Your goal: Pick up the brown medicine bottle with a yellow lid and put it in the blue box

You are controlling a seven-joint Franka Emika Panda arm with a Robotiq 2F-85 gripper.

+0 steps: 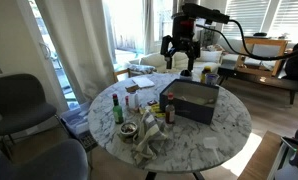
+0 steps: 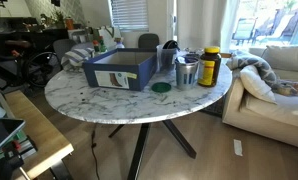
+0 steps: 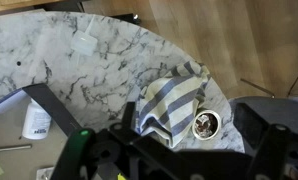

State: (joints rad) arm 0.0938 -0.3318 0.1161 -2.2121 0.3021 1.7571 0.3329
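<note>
The brown medicine bottle [image 2: 210, 67] with a yellow lid stands upright on the marble table next to a metal cup [image 2: 187, 72], just off one end of the blue box [image 2: 121, 70]. In an exterior view the bottle [image 1: 170, 110] stands beside the box [image 1: 194, 101]. My gripper [image 1: 180, 50] hangs high above the far side of the table, well above the box, open and empty. In the wrist view its dark fingers frame a spot [image 3: 151, 118] over a striped cloth; the brown bottle is out of that view, and only part of the box shows.
A green bottle with a red cap [image 1: 117, 108] stands near the table's edge. A striped cloth [image 3: 169, 100] and a small cup [image 3: 206, 124] lie by the rim. A green lid [image 2: 162, 87] lies by the box. Chairs and a sofa surround the table.
</note>
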